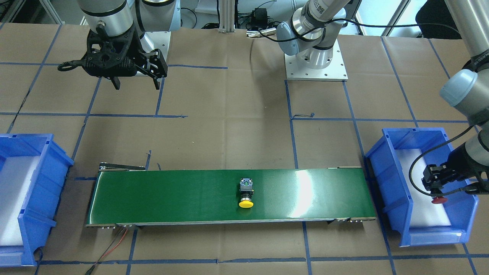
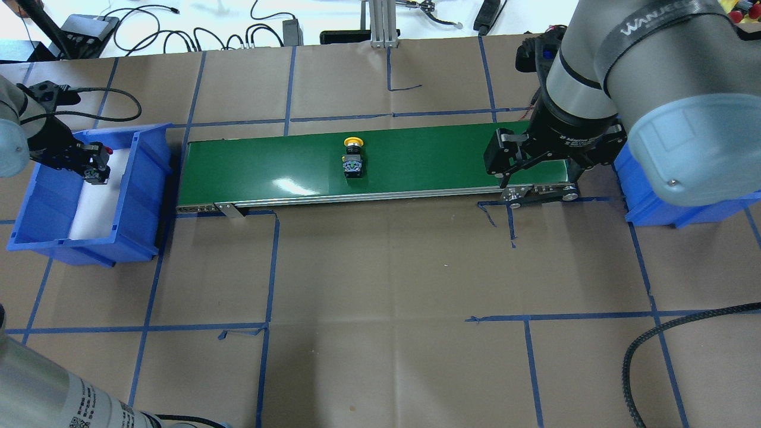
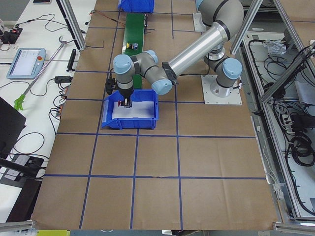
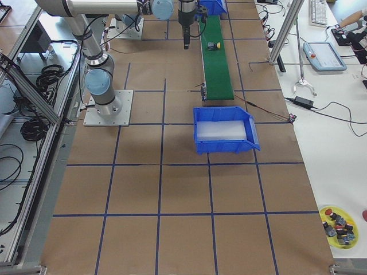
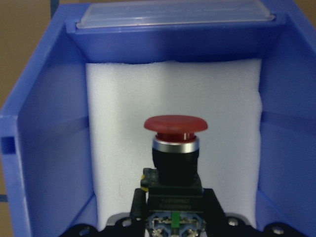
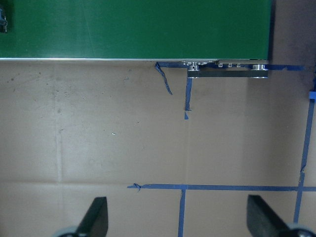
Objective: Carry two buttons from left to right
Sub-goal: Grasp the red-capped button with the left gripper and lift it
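Jaws of left gripper [image 1: 435,190] clamped on switch body of red button [image 5: 175,143], about at rim height of blue bin [image 1: 386,172]; walls on four sides, top free. Cap faces sideways, away from robot; long axis square to gripper. Right gripper [image 1: 136,84] wide open, empty, above table [image 1: 229,126] beside green belt [image 1: 172,194] end. Yellow button [image 1: 246,193] lies on side mid-belt, axis across belt, cap toward edge away from robot.

Bright, even light falls from above, leaving only soft, faint shadows. A white glare patch lies on the green conveyor belt [image 1: 172,191], toward its left end. In the left wrist view the red button [image 5: 175,123] looks slightly soft, and the near edge blurs.
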